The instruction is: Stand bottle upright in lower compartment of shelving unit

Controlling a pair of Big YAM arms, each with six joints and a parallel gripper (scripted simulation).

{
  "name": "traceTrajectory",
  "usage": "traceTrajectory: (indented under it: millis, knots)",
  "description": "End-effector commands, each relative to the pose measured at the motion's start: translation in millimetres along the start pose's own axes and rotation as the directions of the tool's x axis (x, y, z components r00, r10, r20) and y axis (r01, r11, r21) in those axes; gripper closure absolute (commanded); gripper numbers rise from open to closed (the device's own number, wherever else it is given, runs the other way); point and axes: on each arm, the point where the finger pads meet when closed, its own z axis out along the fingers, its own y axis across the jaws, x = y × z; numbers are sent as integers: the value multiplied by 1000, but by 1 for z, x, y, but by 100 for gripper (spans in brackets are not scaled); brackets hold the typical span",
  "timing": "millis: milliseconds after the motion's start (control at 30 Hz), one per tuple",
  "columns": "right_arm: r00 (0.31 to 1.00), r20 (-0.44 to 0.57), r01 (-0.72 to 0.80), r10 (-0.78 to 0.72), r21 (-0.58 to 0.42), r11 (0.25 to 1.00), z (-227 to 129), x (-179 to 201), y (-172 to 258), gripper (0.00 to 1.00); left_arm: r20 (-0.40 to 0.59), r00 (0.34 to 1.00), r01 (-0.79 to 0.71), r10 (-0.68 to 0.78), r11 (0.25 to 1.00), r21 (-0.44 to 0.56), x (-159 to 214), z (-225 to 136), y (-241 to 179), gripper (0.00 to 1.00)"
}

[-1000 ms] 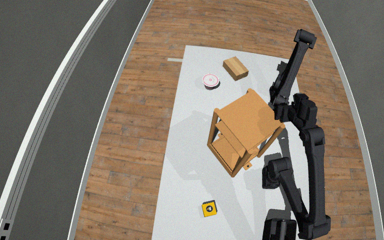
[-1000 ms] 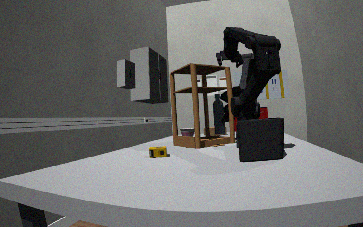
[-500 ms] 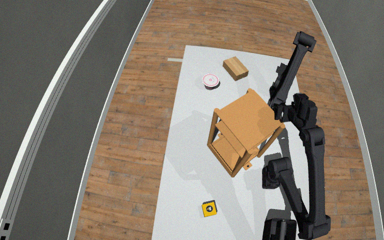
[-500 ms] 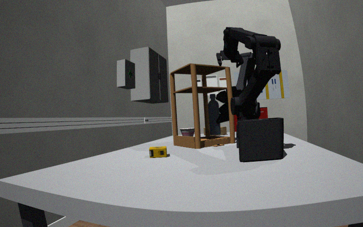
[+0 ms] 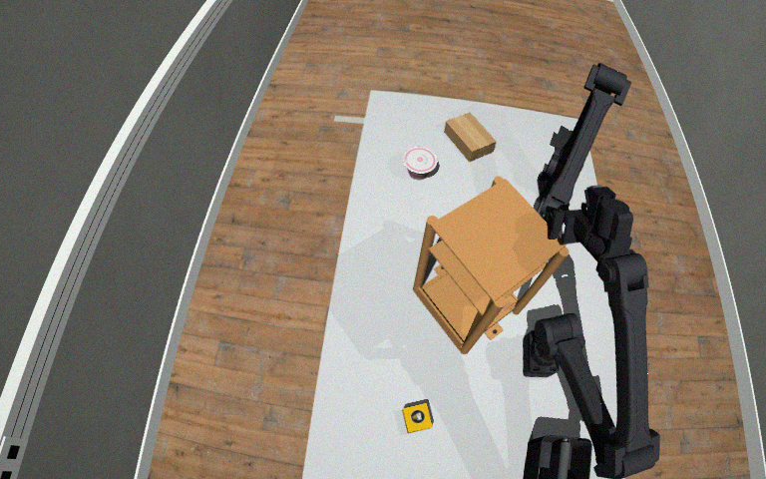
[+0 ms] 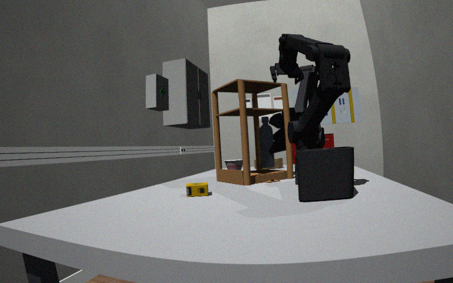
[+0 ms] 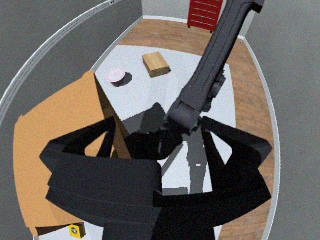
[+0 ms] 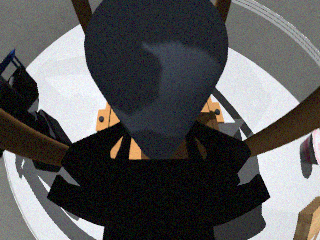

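The dark blue-grey bottle (image 6: 266,143) (image 8: 165,65) is upright, cap up, below the middle shelf of the wooden shelving unit (image 5: 482,237) (image 6: 244,140). My right gripper (image 6: 272,135) (image 8: 158,121) is shut on the bottle's body from the side. The bottle's base is low, near the level of the lower compartment's floor (image 5: 446,296); whether it touches or clears the front lip is hidden. The unit's top hides the bottle in the top view. My left gripper (image 5: 548,224) (image 6: 285,78) is open and empty, above the unit's top edge.
The unit's posts stand close on both sides of my right gripper. A round pink-and-white tub (image 5: 420,160) (image 7: 115,75) and a wooden block (image 5: 470,136) (image 7: 156,64) lie beyond the unit. A yellow box (image 5: 417,416) (image 6: 197,189) is on the other side. The two arms are close together.
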Motion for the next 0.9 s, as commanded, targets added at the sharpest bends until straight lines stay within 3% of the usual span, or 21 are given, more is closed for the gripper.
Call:
traceTrajectory:
  millis: [0, 533, 700, 833, 867]
  knots:
    - [996, 78, -33, 34, -10, 999, 17, -25, 7, 47, 21, 1000, 2, -2, 1000, -1, -10, -6, 0, 0]
    - [995, 91, -34, 36, -24, 999, 12, -31, 12, 47, 21, 1000, 2, -2, 1000, -1, -10, -6, 0, 0]
    - [1000, 24, -12, 12, -3, 1000, 13, -2, 4, 47, 21, 1000, 2, -2, 1000, -1, -10, -6, 0, 0]
    - [1000, 24, -12, 12, -3, 1000, 13, -2, 4, 47, 21, 1000, 2, -2, 1000, -1, -10, -6, 0, 0]
    - [1000, 24, -12, 12, -3, 1000, 13, -3, 5, 36, 21, 1000, 2, -2, 1000, -1, -10, -6, 0, 0]
